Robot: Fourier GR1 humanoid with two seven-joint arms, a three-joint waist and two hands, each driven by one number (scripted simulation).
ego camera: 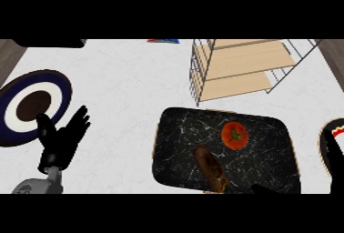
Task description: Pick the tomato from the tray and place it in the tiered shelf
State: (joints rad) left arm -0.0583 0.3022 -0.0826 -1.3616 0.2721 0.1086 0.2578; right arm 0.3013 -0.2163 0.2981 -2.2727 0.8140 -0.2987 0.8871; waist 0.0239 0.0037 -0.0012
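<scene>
A red tomato [235, 135] with a green stem lies on the black marbled tray [181, 141], toward its far right part. The tiered shelf [242, 68], wire-framed with pale wooden boards, stands just beyond the tray at the upper right. My left hand [62, 141] rests open at the lower left, fingers up, well away from the tray. Only dark fingertips of my right hand [265, 189] show at the tray's near edge, below the tomato and apart from it.
A brown elongated food item [211, 167] lies on the tray near the tomato. A blue-and-white plate [20, 111] with a dark centre sits at the left. A dark rimmed object [332, 145] shows at the right edge.
</scene>
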